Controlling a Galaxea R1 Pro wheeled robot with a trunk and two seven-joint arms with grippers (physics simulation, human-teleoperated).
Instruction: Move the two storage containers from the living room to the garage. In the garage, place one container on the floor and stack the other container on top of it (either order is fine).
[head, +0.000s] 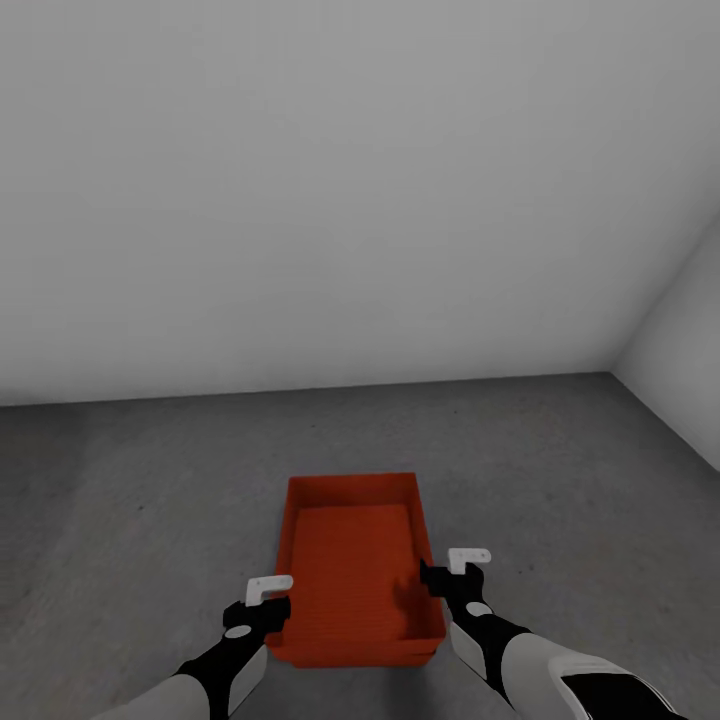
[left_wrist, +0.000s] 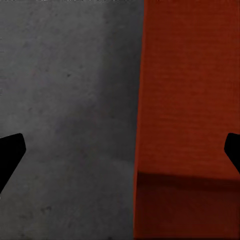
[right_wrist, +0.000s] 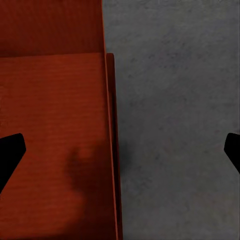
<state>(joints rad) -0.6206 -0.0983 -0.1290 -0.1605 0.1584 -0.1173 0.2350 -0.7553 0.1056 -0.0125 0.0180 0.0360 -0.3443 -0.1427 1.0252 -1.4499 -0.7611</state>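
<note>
A red-orange storage container (head: 355, 560) sits on the dark grey concrete floor (head: 560, 480) of the garage, just in front of me. Under its near edge shows the rim of the second container (head: 345, 662), so the two are stacked. My left gripper (head: 262, 600) is open and hangs over the stack's left wall; in the left wrist view its fingers (left_wrist: 11, 152) straddle the container's wall (left_wrist: 185, 100). At the right wall my right gripper (head: 452, 572) is open too, spread across the container's edge (right_wrist: 107, 125) with nothing held.
A plain white wall (head: 350, 200) rises a short way behind the stack, and a second white wall (head: 690, 360) meets it at the right corner. Bare concrete floor (left_wrist: 65, 100) spreads to both sides of the containers.
</note>
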